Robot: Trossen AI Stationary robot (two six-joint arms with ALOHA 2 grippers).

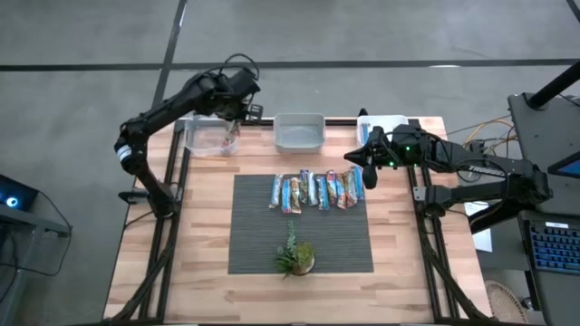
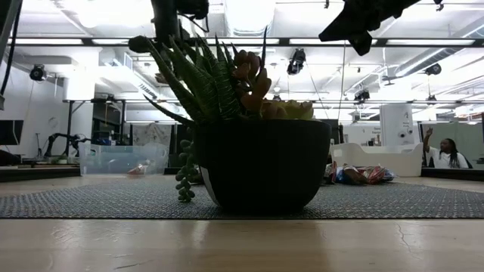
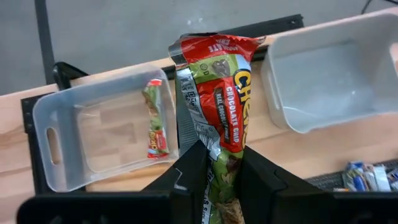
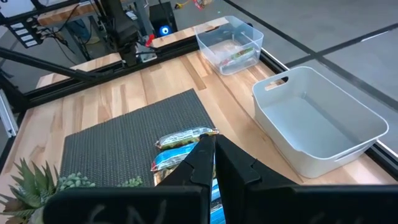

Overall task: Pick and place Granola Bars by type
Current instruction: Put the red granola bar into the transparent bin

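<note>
My left gripper (image 3: 222,163) hangs over the far left of the table (image 1: 208,235), above the clear bin (image 1: 210,138), shut on a red-and-green granola bar (image 3: 217,81). One like bar (image 3: 155,118) lies flat on that bin's floor. Several blue, orange and white granola bars (image 1: 317,190) lie side by side on the dark mat (image 1: 263,235). My right gripper (image 4: 209,155) is shut, holds nothing, and hovers over the right end of that row. My left gripper pinches the red-and-green bar between its two fingers near one end (image 3: 224,163). The fingers lie along the bar's length and slant down toward the table's far edge. The rest of the wrapper sticks out past the fingertips, lifted clear above the clear bin's rim.
An empty white bin (image 1: 300,132) stands to the right of the clear one at the far edge. A potted green plant (image 1: 294,258) sits on the near part of the mat. In the low view a person (image 2: 446,155) shows in the room beyond the table.
</note>
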